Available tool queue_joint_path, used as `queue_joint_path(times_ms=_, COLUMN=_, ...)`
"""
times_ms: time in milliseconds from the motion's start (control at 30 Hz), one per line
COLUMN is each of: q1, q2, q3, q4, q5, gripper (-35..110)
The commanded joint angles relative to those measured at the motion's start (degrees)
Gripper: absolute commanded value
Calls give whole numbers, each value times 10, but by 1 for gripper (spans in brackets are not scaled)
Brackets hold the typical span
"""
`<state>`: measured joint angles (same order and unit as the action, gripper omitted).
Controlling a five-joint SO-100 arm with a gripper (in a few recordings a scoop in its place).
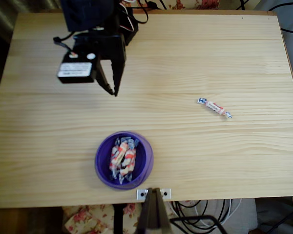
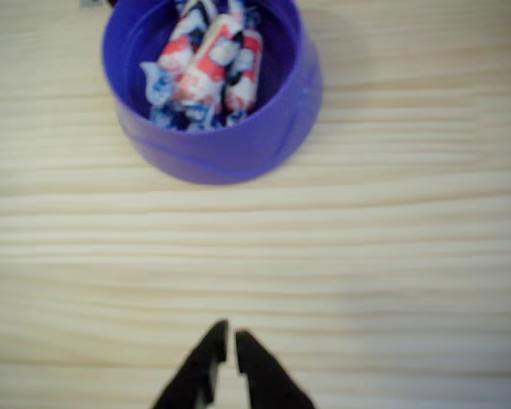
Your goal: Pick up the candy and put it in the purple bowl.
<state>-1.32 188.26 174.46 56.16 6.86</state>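
Tool [image 2: 231,339] near-closed (seemingly empty), candy [image 1: 214,107] apart.

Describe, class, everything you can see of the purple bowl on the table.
The purple bowl is small, round and glossy, and looks like plastic, with a smooth rim and sloping wall. It stands upright on the light wooden table, near the front edge in the overhead view. Inside lie several twist-wrapped sweets, white with orange-red middles, heaped together. The gripper hovers apart from it, fingers nearly closed, touching nothing.
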Motion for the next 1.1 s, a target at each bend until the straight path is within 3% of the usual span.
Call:
queue_joint_path(times_ms=0, q1=-21, q2=8, q3=-7, q4=-3, q5=-9, gripper=-1)
queue_joint_path(times_ms=467, q1=-33, q2=0, q3=-120, q4=62, q5=62, gripper=-1)
queue_joint_path(times_ms=733, q1=-133, q2=-207, q3=-326, q4=98, q5=131, gripper=0)
queue_joint_path(times_ms=1067, q1=-290, q2=-453, q3=-497, q4=77, q5=120, gripper=0)
